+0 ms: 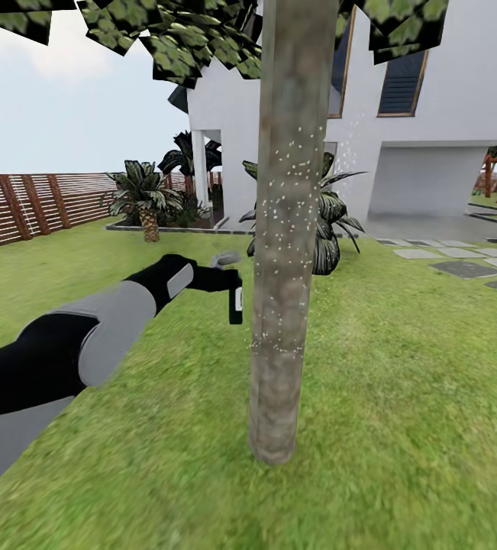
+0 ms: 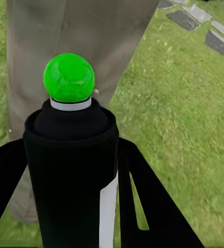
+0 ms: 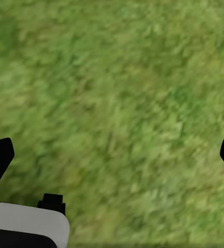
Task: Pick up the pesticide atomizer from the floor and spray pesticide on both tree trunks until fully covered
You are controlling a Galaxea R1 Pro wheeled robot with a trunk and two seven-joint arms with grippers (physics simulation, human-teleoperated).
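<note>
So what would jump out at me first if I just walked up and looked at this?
The thick tree trunk rising mid-lawn, its middle stretch dotted with white pesticide specks. Just to its left, the left gripper holds the dark pesticide atomizer, whose bright green top faces the bark. A white house stands behind.

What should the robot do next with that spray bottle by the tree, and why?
Probably tilt the left gripper down a little and keep spraying. Its jaws hold the spray bottle right beside the tree trunk, and the white specks dot only the trunk's middle stretch. The bark near the grass looks bare, so the lower trunk likely needs covering.
</note>
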